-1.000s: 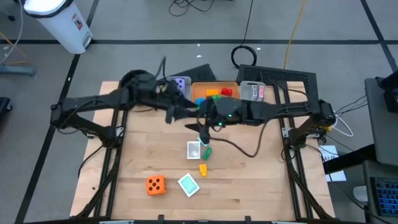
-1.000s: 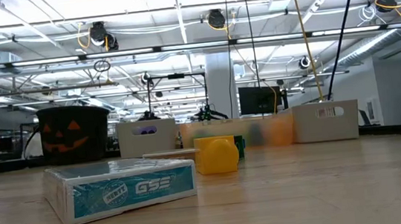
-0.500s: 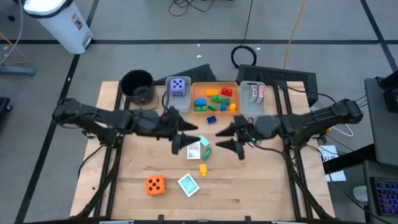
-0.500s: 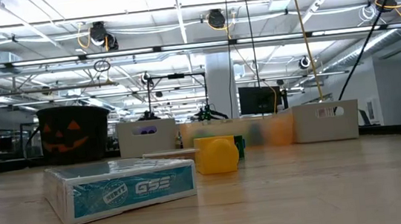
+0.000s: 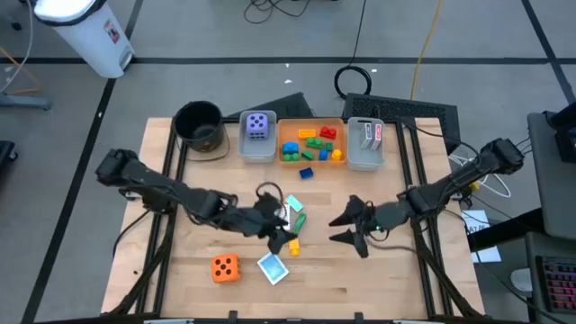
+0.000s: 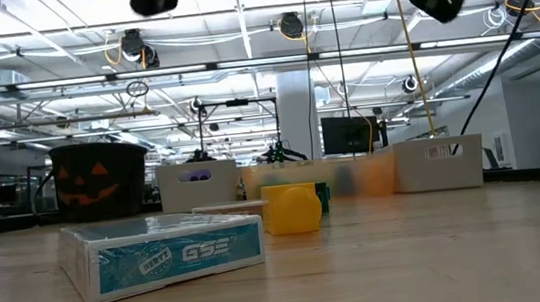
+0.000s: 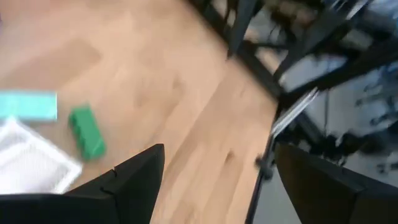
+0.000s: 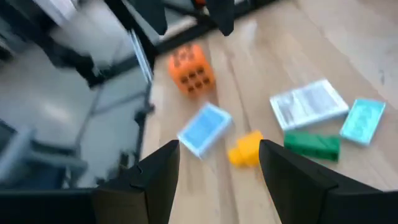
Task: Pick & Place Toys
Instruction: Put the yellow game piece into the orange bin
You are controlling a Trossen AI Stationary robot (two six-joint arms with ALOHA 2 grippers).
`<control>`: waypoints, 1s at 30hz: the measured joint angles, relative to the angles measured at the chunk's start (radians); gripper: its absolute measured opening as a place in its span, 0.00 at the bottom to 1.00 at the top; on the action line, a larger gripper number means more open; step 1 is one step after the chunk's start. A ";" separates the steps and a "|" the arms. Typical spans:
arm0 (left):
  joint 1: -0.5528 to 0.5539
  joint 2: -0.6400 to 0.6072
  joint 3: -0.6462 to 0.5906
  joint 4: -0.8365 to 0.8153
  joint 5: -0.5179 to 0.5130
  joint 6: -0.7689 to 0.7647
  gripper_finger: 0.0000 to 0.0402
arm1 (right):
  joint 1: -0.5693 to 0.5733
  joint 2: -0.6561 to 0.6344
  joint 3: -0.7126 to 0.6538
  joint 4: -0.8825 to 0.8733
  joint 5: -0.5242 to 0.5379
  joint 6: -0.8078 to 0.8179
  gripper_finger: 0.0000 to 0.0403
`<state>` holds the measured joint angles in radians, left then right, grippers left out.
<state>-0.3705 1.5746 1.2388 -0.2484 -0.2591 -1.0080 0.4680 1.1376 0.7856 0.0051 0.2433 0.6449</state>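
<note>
I see both my left gripper (image 5: 286, 236) and right gripper (image 5: 344, 229) with fingers spread and empty above the smooth wooden table (image 5: 378, 279), flanking a blocky yellow plastic brick (image 5: 293, 244).

A teal card box (image 6: 163, 255) lying on the wooden table (image 6: 442, 254) shows the white letters "GSE" on its side, beside a small slanted label too small to read.

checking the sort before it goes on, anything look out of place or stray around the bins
One blue brick lies on the table just in front of the orange bin, outside it, while the other bricks like it sit inside. It looks like a stray. Nothing looks damaged.
</note>
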 joint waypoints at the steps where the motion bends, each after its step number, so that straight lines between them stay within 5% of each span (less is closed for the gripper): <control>1: -0.004 0.020 0.000 0.003 0.029 -0.001 0.77 | 0.006 0.009 0.000 -0.016 0.006 0.000 0.52; 12: 0.083 0.198 0.000 -0.032 0.341 0.030 0.77 | 0.020 0.041 0.000 -0.032 0.019 -0.001 0.52; 30: 0.219 0.232 0.000 -0.039 0.442 0.230 0.77 | 0.018 0.041 0.000 -0.035 0.081 0.008 0.52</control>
<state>-0.1513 1.8069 1.2388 -0.2878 0.1828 -0.7779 0.4858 1.1786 0.7860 -0.0298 0.3243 0.6525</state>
